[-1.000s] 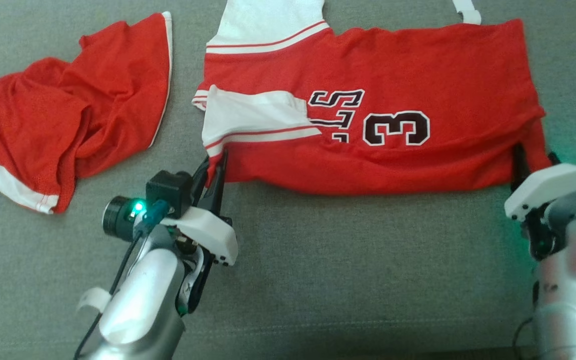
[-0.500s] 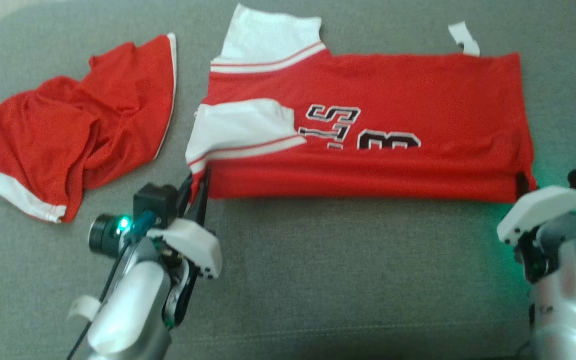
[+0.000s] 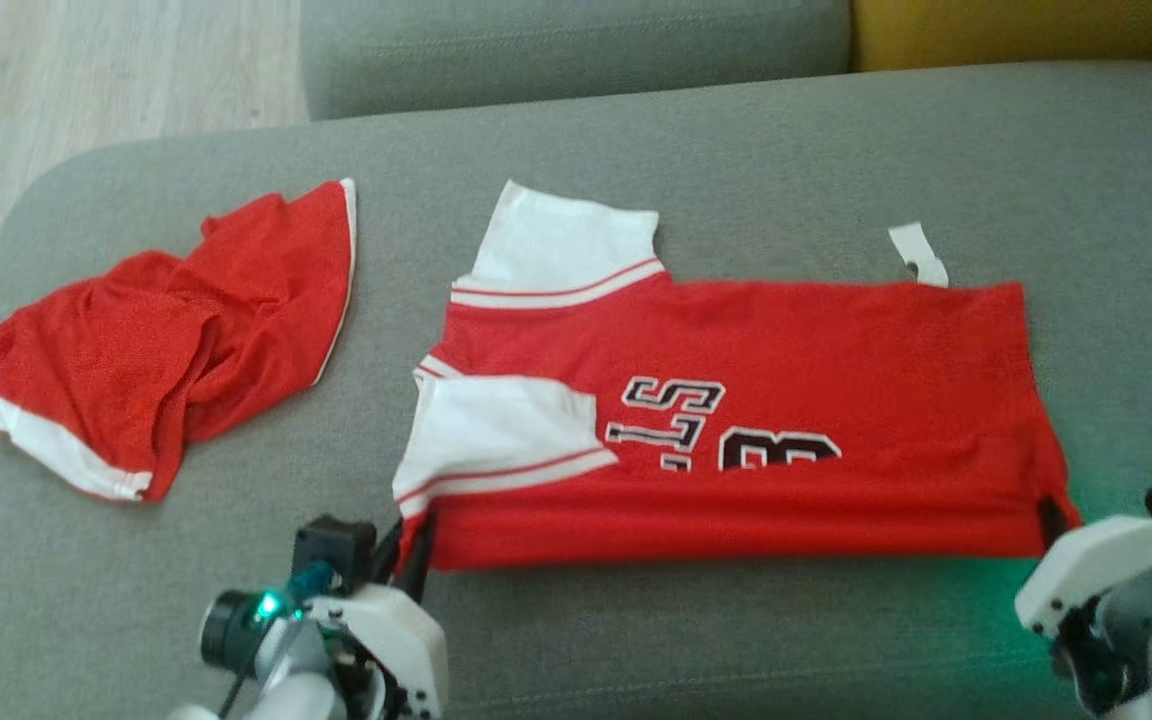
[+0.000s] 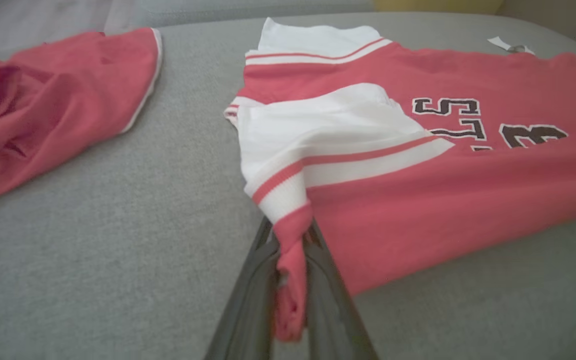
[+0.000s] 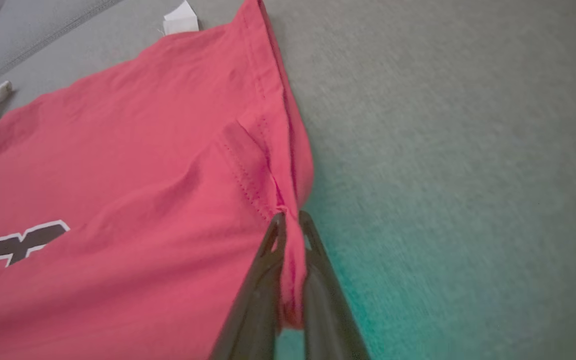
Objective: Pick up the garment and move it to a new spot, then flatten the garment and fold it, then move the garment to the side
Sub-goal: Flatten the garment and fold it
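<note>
Here the sofa (image 3: 636, 150) carries the jersey (image 3: 736, 420), which lies just ahead of both sets of fingers, its long axis running straight from one to the other. We hold its near edge at both ends: our left fingers (image 4: 248, 300) are closed on the sleeve-side corner, our right fingers (image 5: 255, 300) pinched on the hem corner. Each arm has its own end, so we judge the next move a joint one.

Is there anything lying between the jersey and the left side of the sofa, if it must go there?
Yes. A crumpled red cloth lies on the sofa to the left of the jersey, not touching it. It would be in the way of a move to that side. Toward the right side, nothing visible lies in the way.
</note>
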You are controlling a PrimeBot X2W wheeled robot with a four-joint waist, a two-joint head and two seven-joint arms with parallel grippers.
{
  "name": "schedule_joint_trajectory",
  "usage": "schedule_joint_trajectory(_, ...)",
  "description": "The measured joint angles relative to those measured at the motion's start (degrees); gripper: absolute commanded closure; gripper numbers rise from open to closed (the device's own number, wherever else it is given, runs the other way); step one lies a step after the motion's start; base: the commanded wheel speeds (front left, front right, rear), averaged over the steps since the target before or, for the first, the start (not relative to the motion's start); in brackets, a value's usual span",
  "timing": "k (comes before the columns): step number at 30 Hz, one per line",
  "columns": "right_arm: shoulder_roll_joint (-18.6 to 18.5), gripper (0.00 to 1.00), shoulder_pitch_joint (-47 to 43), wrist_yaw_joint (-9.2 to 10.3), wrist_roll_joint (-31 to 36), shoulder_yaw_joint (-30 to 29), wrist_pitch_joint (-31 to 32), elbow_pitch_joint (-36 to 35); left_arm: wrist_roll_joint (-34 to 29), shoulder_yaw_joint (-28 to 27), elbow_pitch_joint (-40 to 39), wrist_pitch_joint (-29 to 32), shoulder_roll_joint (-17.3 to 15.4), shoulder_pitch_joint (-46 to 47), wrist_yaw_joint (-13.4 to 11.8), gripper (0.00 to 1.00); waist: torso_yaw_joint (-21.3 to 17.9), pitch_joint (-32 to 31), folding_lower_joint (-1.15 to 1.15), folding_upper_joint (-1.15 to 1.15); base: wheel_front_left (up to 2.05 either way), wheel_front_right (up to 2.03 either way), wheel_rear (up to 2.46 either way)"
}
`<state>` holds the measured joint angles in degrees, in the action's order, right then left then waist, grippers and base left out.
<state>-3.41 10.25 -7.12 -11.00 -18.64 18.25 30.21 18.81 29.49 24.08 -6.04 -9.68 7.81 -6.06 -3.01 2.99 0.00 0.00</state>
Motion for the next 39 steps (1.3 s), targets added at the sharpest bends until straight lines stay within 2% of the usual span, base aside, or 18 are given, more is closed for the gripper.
schedule_joint_trajectory(2, 0.00, 1.00, -1.82, 0.00, -0.10, 0.09, 0.53, -1.49, 0.12, 0.51, -0.01, 0.18, 0.00, -0.83, 0.00, 1.00, -0.48, -0.33, 0.00, 0.00, 0.00, 0.00, 0.00)
schedule_joint_trajectory(3, 0.02, 0.58, -2.35, 0.00, -0.10, 0.12, 0.52, -2.20, 0.59, 0.69, -0.01, 0.18, 0.08, -0.86, -0.01, 0.93, -0.69, -0.38, 0.00, 0.00, 0.00, 0.00, 0.00)
schedule_joint_trajectory(4, 0.08, 0.00, -2.72, 0.00, -0.08, 0.16, 0.42, -3.14, 0.68, 0.86, -0.02, 0.15, 0.11, -0.81, -0.04, 0.65, -0.89, -0.38, 0.00, 0.00, 0.00, 0.00, 0.00)
schedule_joint_trajectory(5, 0.12, 0.00, -2.79, 0.00, 0.00, 0.18, 0.27, -3.96, 0.68, 0.93, 0.00, 0.14, 0.11, -0.80, -0.12, 0.35, -1.13, -0.32, 0.00, 0.00, 0.00, 0.00, 0.00)
schedule_joint_trajectory(6, 0.12, 0.00, -2.77, 0.01, 0.25, 0.37, -0.51, -4.85, 0.68, 0.90, 0.02, 0.09, 0.11, -0.77, -0.49, 0.00, -1.35, -0.18, 0.00, 0.00, 0.00, 0.00, 0.00)
schedule_joint_trajectory(13, -0.02, 0.00, -1.85, 0.01, 1.26, 3.80, -8.23, -10.95, 0.51, -1.26, -0.21, -4.14, -0.33, 1.40, -2.50, 0.00, -2.87, 1.98, 0.00, 0.00, 0.00, 0.00, 0.00)
schedule_joint_trajectory(16, -0.42, 0.00, 0.18, 0.01, 1.52, 5.23, -11.03, -12.43, 0.45, -2.35, -1.32, -5.13, -0.82, 4.66, -2.48, 0.00, -3.60, 3.35, 0.00, 0.00, 0.00, 0.00, 0.00)
schedule_joint_trajectory(19, -0.70, 0.00, 2.88, 0.01, 1.89, 6.89, -13.00, -13.50, -0.46, -2.24, -1.91, -4.66, -1.77, 9.30, -1.08, 0.00, -4.40, 5.18, 0.00, 0.00, 0.00, 0.00, 0.00)
schedule_joint_trajectory(21, -0.71, 0.00, 5.08, 0.01, 2.04, 7.84, -13.91, -14.02, -1.00, -1.91, -1.96, -2.85, -2.92, 13.22, 0.75, 0.00, -4.96, 6.72, 0.00, 0.00, 0.00, 0.00, 0.00)
schedule_joint_trajectory(22, -0.71, 0.00, 5.08, 0.01, 2.04, 7.84, -13.91, -14.02, -1.00, -1.91, -1.96, -2.85, -2.92, 13.22, 0.75, 0.00, -4.96, 6.72, 0.00, 0.00, 0.00, 0.00, 0.00)
schedule_joint_trajectory(24, -0.74, 0.00, 7.56, 0.01, 2.34, 8.99, -14.30, -14.33, -1.40, -1.27, -1.77, -0.05, -4.36, 17.84, 3.02, 0.00, -5.57, 8.37, 0.00, 0.00, 0.00, 0.00, 0.00)
schedule_joint_trajectory(25, -0.74, 0.00, 10.14, 0.01, 2.80, 10.16, -14.40, -14.46, -1.51, -0.43, -0.90, 3.83, -5.76, 22.90, 6.14, 0.00, -6.25, 10.11, -0.01, 0.00, 0.00, 0.00, 0.00)
schedule_joint_trajectory(26, -0.74, 0.00, 10.14, 0.01, 2.80, 10.16, -14.40, -14.46, -1.51, -0.43, -0.90, 3.83, -5.76, 22.90, 6.14, 0.00, -6.25, 10.11, -0.01, 0.00, 0.00, 0.00, 0.00)
schedule_joint_trajectory(30, -0.75, 0.00, 15.31, 0.01, 3.46, 12.39, -14.57, -14.48, -1.40, 0.00, 2.56, 10.92, -8.49, 32.60, 11.07, 0.00, -7.91, 13.80, -0.01, 0.00, 0.00, 0.00, 0.00)
schedule_joint_trajectory(31, -0.75, 0.00, 17.92, 0.01, 3.50, 13.30, -14.80, -14.44, -0.19, 1.00, 5.13, 14.91, -10.20, 37.27, 12.59, 0.00, -8.92, 15.72, -0.01, 0.00, 0.00, 0.00, 0.00)
schedule_joint_trajectory(35, -0.73, 0.00, 22.74, 0.01, 3.91, 15.70, -15.02, -14.07, 3.65, 3.89, 9.43, 22.02, -12.87, 45.03, 13.19, 0.00, -11.23, 19.35, -0.02, 0.00, 0.00, 0.00, 0.00)
schedule_joint_trajectory(39, -0.63, 0.00, 26.22, 0.01, 3.94, 17.77, -15.48, -13.08, 8.60, 11.00, 10.69, 26.48, -16.34, 50.75, 13.51, 0.00, -14.04, 22.15, -0.02, 0.00, 0.00, 0.00, 0.00)
